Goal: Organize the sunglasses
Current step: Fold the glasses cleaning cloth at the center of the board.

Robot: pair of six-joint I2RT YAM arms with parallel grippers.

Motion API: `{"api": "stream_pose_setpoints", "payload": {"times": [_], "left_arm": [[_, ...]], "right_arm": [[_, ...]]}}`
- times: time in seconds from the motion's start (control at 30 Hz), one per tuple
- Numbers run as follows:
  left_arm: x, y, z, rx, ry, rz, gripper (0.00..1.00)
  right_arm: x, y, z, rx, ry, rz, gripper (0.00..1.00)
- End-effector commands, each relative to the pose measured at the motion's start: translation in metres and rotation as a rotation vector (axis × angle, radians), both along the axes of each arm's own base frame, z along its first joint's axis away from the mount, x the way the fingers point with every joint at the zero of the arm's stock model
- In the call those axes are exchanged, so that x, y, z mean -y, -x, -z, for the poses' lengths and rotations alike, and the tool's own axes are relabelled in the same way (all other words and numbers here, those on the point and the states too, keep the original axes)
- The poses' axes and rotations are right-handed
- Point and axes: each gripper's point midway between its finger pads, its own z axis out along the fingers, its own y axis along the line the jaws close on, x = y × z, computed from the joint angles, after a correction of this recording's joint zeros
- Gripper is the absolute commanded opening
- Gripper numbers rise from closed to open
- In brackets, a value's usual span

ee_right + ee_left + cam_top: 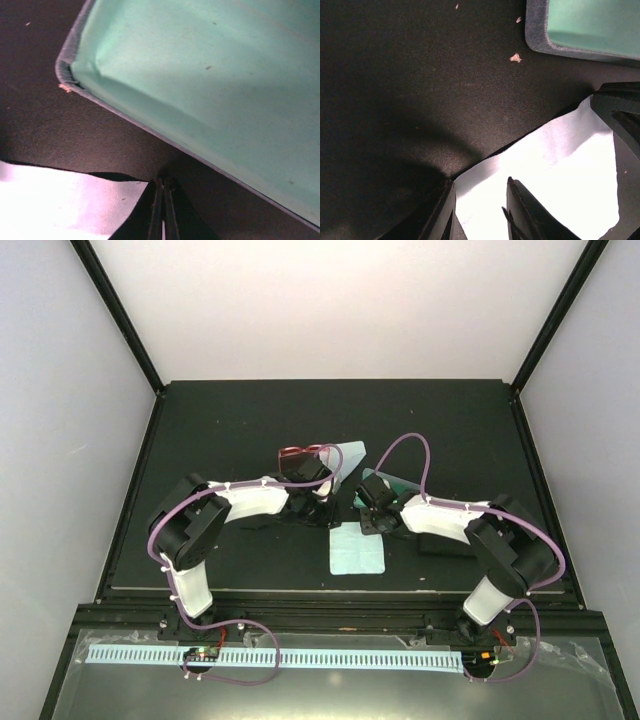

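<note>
So, red sunglasses [298, 453]: thin red frame with dark lenses. I see them on the black mat [230, 420] just behind the left wrist and beside a pale blue cloth [352, 454].
Black sunglasses: I cannot pick them out against the dark mat and the arms.
Left gripper [480, 215]: jaws stand narrowly apart over a second cleaning cloth [555, 170], which shows bright in the gap.
Right gripper [162, 210]: fingers pressed together. The cloth's edge runs up to the tips, and I cannot tell whether it is pinched.
Top view only: the red pair, the far cloth, a closed black case [445, 545] under the right forearm, and both grippers meeting at the near cloth's far edge.
Wrist views: the open case [225, 75] with its grey rim and mint-green lining, and crumbs on the mat.
Cut off: the open case runs out of both wrist views. From above the right wrist covers most of it.
</note>
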Motion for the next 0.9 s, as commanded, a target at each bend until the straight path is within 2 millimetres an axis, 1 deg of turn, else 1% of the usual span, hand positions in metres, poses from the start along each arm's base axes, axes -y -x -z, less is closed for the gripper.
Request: {"api": "stream_pose_setpoints", "payload": {"times": [0.0,0.07,0.3,0.43,0.57,0.83,0.87], "left_arm": [[-0.012,0.008,0.021,-0.049,-0.092,-0.012,0.26],[-0.013,0.01,0.021,-0.05,-0.092,-0.009,0.25],[-0.016,0.015,0.023,-0.056,-0.114,0.031,0.26],[-0.018,0.015,0.028,-0.053,-0.136,0.042,0.19],[-0.017,0.018,0.031,-0.061,-0.144,0.059,0.15],[-0.014,0.022,0.032,-0.062,-0.147,0.079,0.1],[-0.015,0.022,0.032,-0.06,-0.151,0.075,0.08]], "right_arm": [[0.004,0.016,0.023,-0.097,0.026,-0.043,0.04],[0.003,0.018,0.023,-0.103,0.019,-0.049,0.01],[0.006,0.019,0.015,-0.094,0.046,-0.094,0.01],[0.004,0.021,0.011,-0.095,0.047,-0.16,0.01],[-0.005,0.024,0.01,-0.109,0.014,-0.216,0.01],[-0.009,0.024,0.005,-0.105,-0.006,-0.22,0.01],[-0.008,0.024,0.005,-0.103,-0.006,-0.215,0.01]]}}
